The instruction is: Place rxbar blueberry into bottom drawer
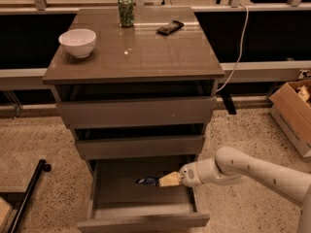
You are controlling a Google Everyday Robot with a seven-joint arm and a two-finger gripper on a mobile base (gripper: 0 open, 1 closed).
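- The bottom drawer (146, 222) stands pulled out, well forward of the bench's (141, 47) front edge, and its grey inside shows with nothing lying on the floor that I can make out.
- The white arm (252, 171) reaches in from the right, low down, passing over the drawer's right wall and under the middle drawer (138, 146).
- The tool (164, 180) sits over the right half of the open drawer, its pale fingers pinched together on one end of the rxbar blueberry (146, 181).
- The bar pokes out leftward from the fingertips, roughly level, over the middle of the drawer floor. It looks to be held a little above the floor rather than resting on it, though I can't be sure of the gap.
- On the bench top, untouched: a white bowl (77, 42) near the left edge, a green can (126, 10) at the back edge, and a dark-wrapped bar (170, 27) towards the back right corner.
- To my eye this is the placing step, close to its end: the bar is already inside the drawer's outline.
- The next move, I'd say, calls for a short drop, then parting the fingers so the bar falls flat, and drawing the arm back out to the right without catching the drawer wall or the middle drawer above.
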